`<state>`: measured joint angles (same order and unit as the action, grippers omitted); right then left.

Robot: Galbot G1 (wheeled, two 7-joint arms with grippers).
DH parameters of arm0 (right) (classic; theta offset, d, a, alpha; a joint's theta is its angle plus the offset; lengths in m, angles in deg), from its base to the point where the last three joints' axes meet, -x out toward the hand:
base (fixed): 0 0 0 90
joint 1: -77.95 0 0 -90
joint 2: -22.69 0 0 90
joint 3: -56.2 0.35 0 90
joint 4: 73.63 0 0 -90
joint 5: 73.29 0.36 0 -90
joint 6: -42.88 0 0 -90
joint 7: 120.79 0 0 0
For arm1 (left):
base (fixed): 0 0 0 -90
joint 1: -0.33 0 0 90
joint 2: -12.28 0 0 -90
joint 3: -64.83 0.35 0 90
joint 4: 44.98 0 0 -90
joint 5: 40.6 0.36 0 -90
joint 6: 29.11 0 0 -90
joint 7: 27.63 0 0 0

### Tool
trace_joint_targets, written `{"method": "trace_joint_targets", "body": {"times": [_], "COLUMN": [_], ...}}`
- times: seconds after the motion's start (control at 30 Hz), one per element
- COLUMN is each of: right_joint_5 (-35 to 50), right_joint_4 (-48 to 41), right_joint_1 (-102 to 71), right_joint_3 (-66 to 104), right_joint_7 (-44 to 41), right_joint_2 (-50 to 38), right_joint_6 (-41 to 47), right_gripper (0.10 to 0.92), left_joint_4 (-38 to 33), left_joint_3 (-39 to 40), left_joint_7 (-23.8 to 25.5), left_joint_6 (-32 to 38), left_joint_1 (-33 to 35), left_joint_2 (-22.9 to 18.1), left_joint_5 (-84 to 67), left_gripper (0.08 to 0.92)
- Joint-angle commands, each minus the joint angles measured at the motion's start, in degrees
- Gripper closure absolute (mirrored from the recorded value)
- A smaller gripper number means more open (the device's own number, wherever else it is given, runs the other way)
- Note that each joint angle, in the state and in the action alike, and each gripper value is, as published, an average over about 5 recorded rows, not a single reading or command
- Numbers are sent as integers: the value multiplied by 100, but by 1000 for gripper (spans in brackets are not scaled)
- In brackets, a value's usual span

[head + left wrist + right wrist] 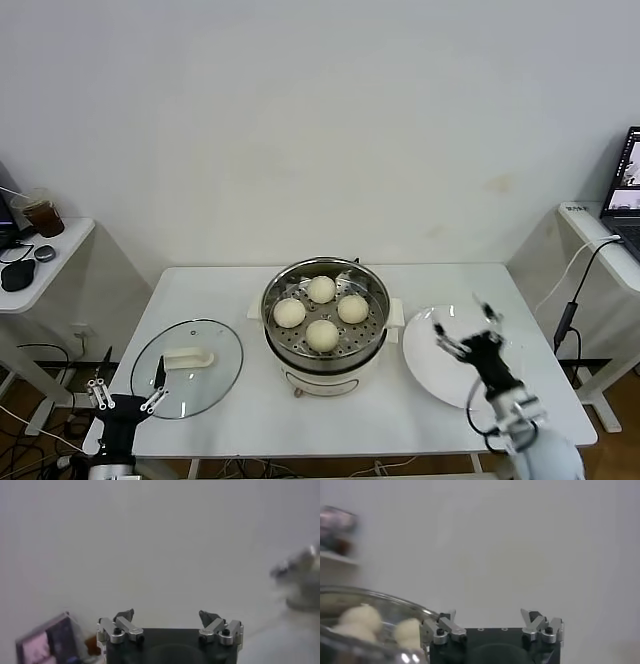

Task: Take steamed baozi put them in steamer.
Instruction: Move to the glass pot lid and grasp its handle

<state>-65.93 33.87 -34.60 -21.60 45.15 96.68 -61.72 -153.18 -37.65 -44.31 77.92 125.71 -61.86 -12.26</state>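
The steel steamer (276,298) stands mid-table on a white base. Several cream-white baozi rest on its perforated tray: one at the back (321,289), one at the left (289,313), one at the right (352,309), one at the front (322,334). My right gripper (464,321) is open and empty, raised over the white plate (425,365) to the steamer's right. In the right wrist view the steamer rim (380,600) and four baozi (357,620) show beside the open gripper (492,617). My left gripper (130,382) is open and empty at the table's front left; it also shows in the left wrist view (170,616).
A round glass lid (205,385) with a white handle lies on the table left of the steamer. Side tables stand at both sides: the left one holds a cup (42,214), the right one a laptop (626,190) with a cable hanging down.
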Motion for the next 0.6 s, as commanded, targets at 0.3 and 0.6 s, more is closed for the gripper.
{"method": "trace_joint_targets", "body": {"times": [0.3,0.6], "right_joint_5": [508,362], "right_joint_4": [94,177], "right_joint_1": [-1372,-1493], "right_joint_3": [1143,1014], "right_joint_7": [232,186], "right_joint_2": [987,1077], "right_joint_6": [998,934], "right_gripper": [203,203], "left_joint_4": [2300,2768], "left_joint_3": [365,695], "left_joint_7": [-285,-229], "left_joint_6": [-227,-244], "left_joint_1": [-1104,-2136], "left_joint_2": [1105,1177], "left_joint_5": [5169,5275], "left_gripper": [177,177]}}
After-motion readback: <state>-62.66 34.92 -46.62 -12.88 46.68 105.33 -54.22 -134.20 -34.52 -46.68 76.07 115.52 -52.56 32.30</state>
